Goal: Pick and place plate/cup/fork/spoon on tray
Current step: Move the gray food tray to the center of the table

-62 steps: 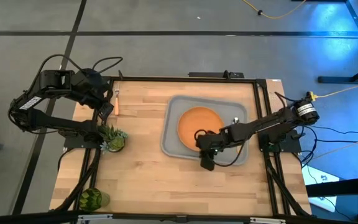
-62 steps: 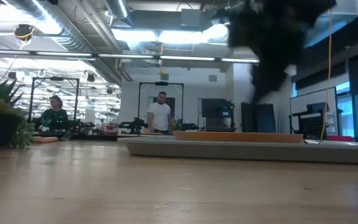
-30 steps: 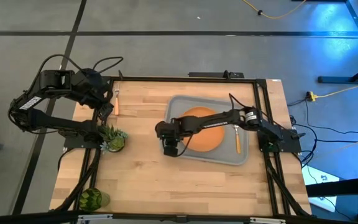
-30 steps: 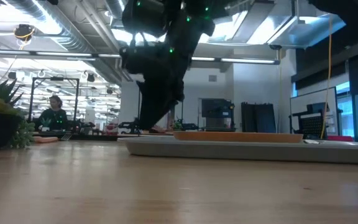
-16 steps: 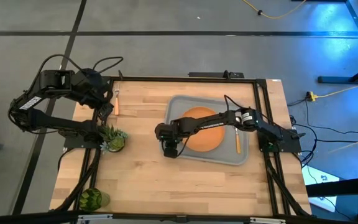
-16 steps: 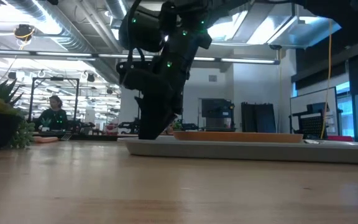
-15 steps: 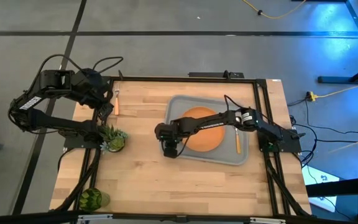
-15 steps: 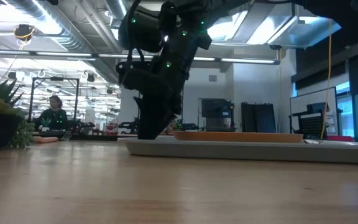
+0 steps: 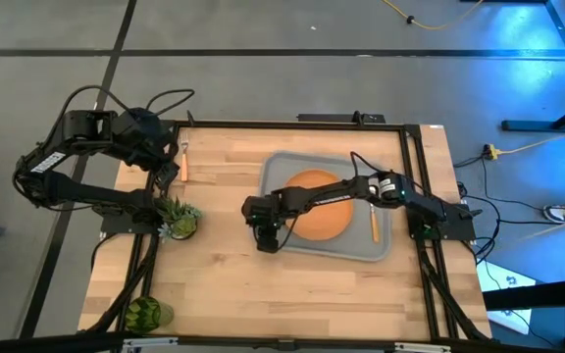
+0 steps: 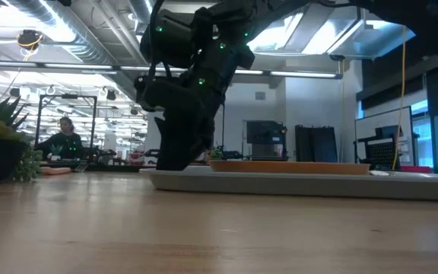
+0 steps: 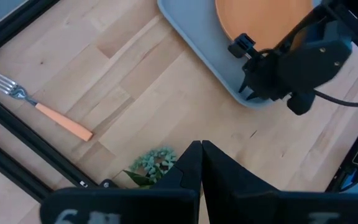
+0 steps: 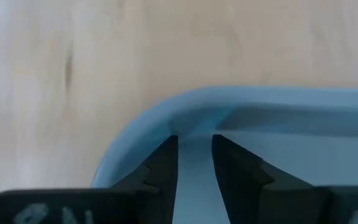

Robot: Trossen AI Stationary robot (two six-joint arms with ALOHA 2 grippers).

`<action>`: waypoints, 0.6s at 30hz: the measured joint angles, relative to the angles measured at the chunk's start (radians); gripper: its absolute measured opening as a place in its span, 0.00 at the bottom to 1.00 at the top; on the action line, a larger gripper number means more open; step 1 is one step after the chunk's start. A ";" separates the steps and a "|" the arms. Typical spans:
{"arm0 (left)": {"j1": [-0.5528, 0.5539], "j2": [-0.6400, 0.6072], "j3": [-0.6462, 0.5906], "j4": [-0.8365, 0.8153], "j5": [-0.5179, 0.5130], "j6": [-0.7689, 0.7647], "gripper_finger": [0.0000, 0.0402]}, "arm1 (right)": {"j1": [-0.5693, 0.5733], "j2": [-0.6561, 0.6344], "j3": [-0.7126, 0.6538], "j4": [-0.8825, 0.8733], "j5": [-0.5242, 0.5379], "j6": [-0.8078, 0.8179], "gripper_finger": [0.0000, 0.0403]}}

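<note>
Right arm: reaches from its base at the bench's right edge across the tray, low over the plate, wrist turned downward at the tray's near-left corner.
Right end effector: points down at the tray's rounded corner; in the right wrist view its two fingers stand a little apart, both over the tray's inside corner, with the rim curving round to their left and ahead of them.
Right arm in low view: the dark wrist comes down from above, its end effector meeting the tray's left end.
Left arm: folded back at the far-left corner of the bench, elbow out beyond the bench edge, waiting well apart from the tray.
Left end effector: fingers pressed together, empty, looking down on the bench from above.
Tray: light grey, lies flat on the bench right of centre.
Plate: orange, flat in the tray, left of its middle, partly covered by the right arm.
Spoon: orange handle, lies in the tray along its right side, just beside the plate.
Fork: orange handle, silver tines, lies on the bare bench near the far-left corner, well apart from the tray, close to the left arm.
Cup: green, stands at the near-left corner of the bench, off the tray.
Potted plant: spiky green, on the bench's left side between fork and cup.
Background: a person shows in the room beyond.
</note>
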 joint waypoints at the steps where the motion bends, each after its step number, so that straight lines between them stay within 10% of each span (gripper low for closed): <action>1: 0.000 0.000 0.000 0.000 0.000 0.000 0.00 | 0.007 0.000 0.000 0.004 -0.002 -0.010 0.26; 18: 0.000 0.000 0.000 0.000 0.000 0.021 0.00 | 0.100 0.003 0.000 0.054 -0.045 -0.059 0.26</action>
